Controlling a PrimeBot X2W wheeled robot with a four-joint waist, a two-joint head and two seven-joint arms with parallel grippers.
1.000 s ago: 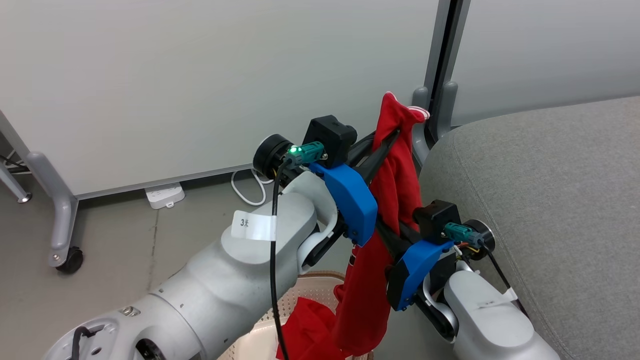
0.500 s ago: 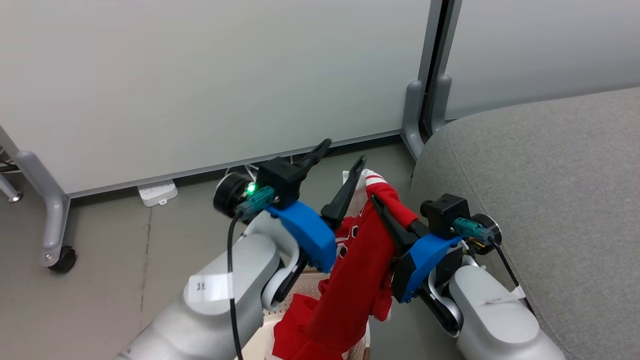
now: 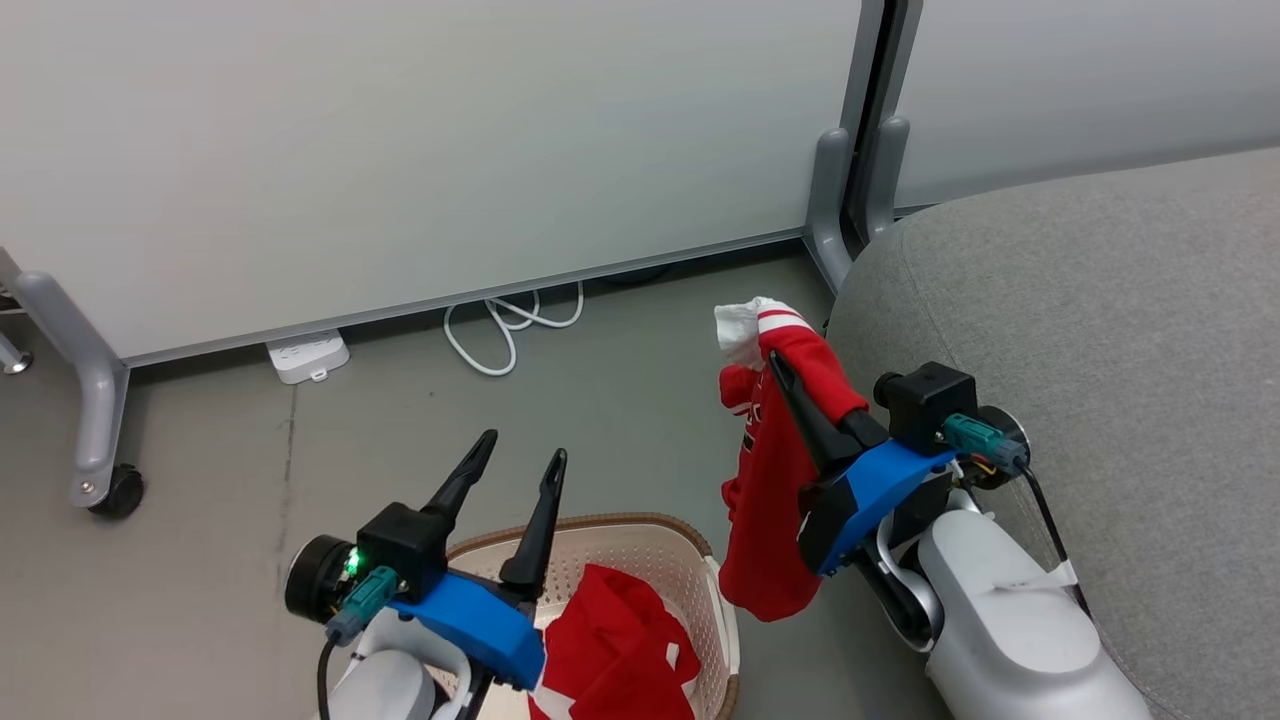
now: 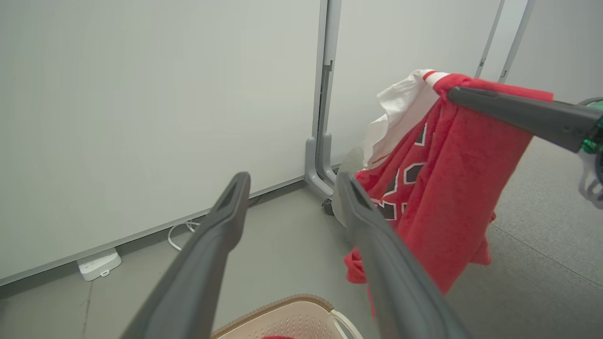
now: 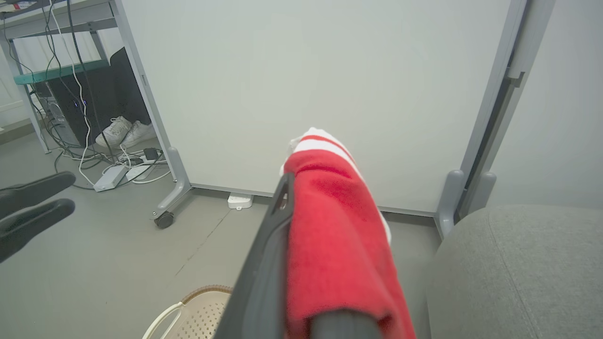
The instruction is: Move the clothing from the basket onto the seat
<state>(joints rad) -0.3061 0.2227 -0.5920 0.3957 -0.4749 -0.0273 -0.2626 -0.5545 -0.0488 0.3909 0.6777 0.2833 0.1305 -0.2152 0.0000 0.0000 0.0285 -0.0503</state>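
1 red garment [image 3: 765,480] is kept clamped in the right pincer [image 3: 790,368], hung just beside the seat [image 3: 1100,330] and clear of the basket [image 3: 620,523]; the other garment [image 3: 610,650] is left inside; a drop to the floor [image 3: 400,420] could be caused by the lopsided drape; since 1 second ago the left pincer [image 3: 523,447] has been let go, spread wide and lowered over the basket.

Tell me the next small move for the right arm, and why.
Probably swing the right gripper rightward until it is over the sofa, and only then open it. It is shut on a red garment that hangs outside the basket but above the floor beside the sofa, not over the cushion.
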